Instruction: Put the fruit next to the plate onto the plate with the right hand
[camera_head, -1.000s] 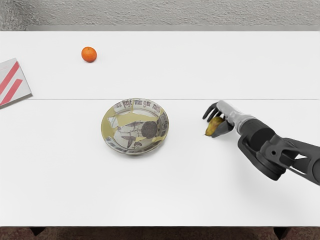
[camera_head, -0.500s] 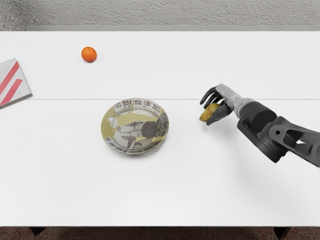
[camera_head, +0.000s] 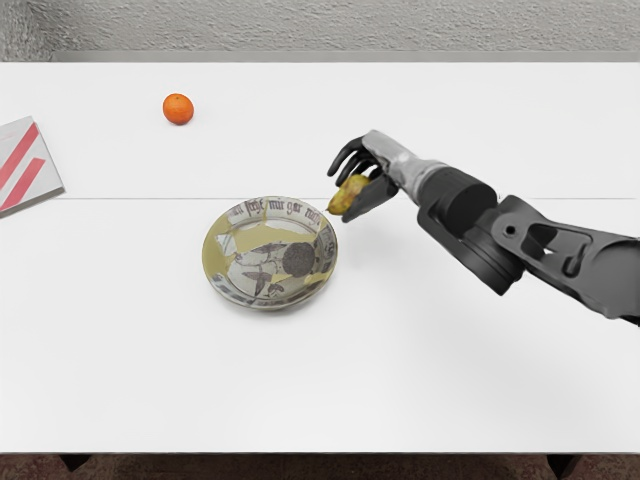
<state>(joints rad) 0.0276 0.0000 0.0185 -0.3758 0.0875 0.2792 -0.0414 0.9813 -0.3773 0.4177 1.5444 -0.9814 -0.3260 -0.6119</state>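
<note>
R hand (camera_head: 358, 180) w/ fruit (camera_head: 349, 194) near plate (camera_head: 213, 235) rim (upper right)

The right arm (camera_head: 520, 240) is finished in dark grey. The forearm housing (camera_head: 462, 215) is a rounded black cylinder. A light grey metallic wrist sleeve (camera_head: 408, 170) joins it to the right hand (camera_head: 365, 172), which has five black segmented fingers (camera_head: 345, 156). The elbow bracket (camera_head: 570, 255) shows open cut-outs.

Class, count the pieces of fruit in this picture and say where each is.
2. The orange lies far back on the left of the table. The yellowish fruit is gripped in the right hand beside the plate's far right rim.
</note>
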